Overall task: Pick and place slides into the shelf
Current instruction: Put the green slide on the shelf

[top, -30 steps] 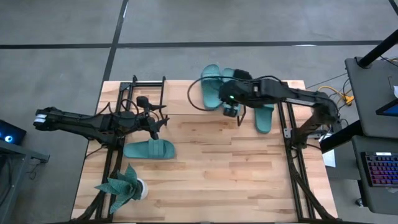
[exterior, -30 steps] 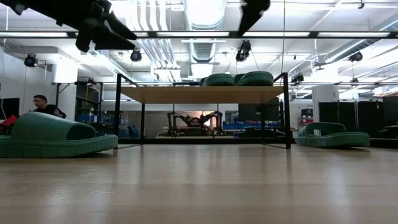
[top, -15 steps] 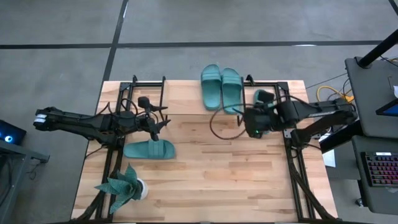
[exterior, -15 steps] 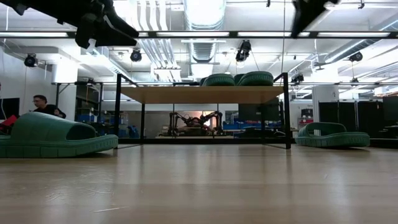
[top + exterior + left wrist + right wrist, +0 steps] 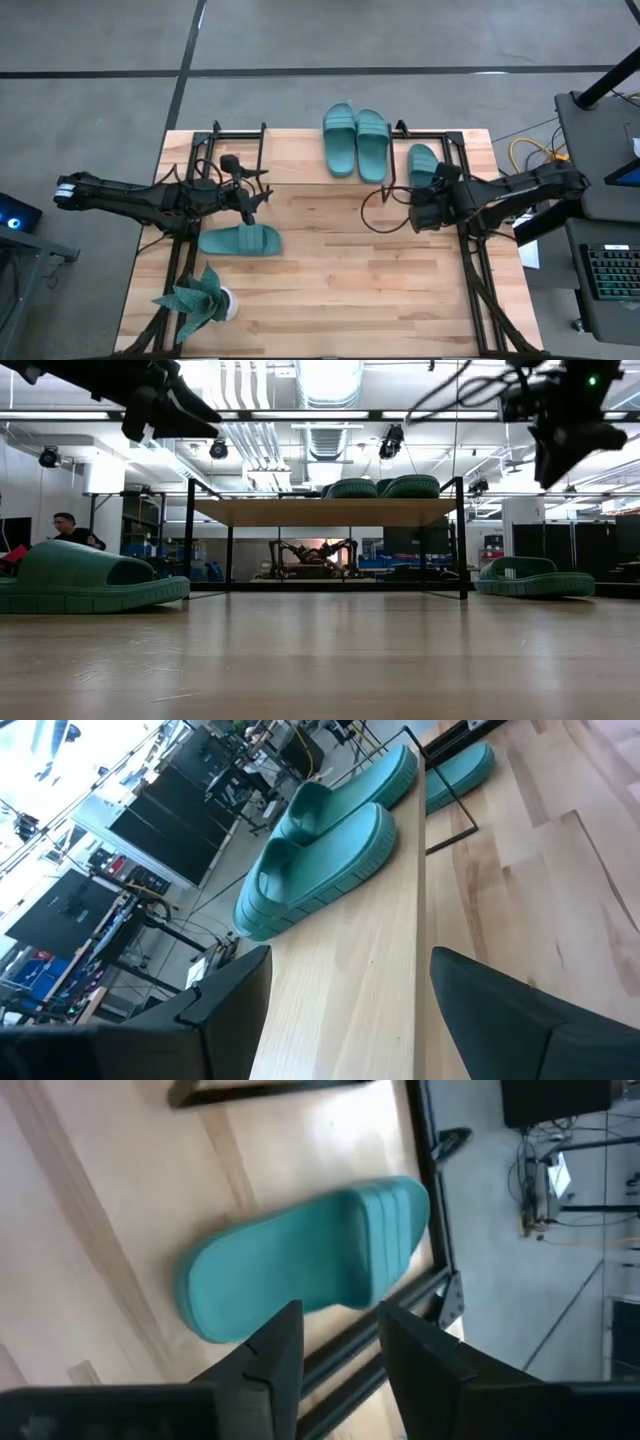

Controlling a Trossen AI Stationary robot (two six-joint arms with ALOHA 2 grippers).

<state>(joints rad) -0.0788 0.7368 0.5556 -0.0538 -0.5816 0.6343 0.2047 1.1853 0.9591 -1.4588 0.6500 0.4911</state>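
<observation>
Two teal slides (image 5: 340,140) (image 5: 372,145) lie side by side, soles down, on the shelf's light-wood top (image 5: 320,512). The left wrist view also shows this pair (image 5: 320,850) on the board (image 5: 350,970). A third slide (image 5: 240,240) lies on the table at the left. A fourth slide (image 5: 423,162) rests on its sole near the table's right edge. My right gripper (image 5: 340,1345) hangs above the near end of this fourth slide (image 5: 300,1265), tipped downward, open with a narrow gap, clear of it. My left gripper (image 5: 255,195) waits open and empty above the table's left part.
A spiky green plant in a white pot (image 5: 205,300) stands at the near left corner. Black arm frames (image 5: 470,250) run along both table sides. Bare wood (image 5: 340,260) spreads across the table's middle and near part. A person (image 5: 65,530) sits far behind.
My right gripper has swung away from above the shelf's two slides toward the table's right edge and nearer side. It has come down and tipped more steeply, and now hangs over the slide lying on the table at the right. No slide has moved.
</observation>
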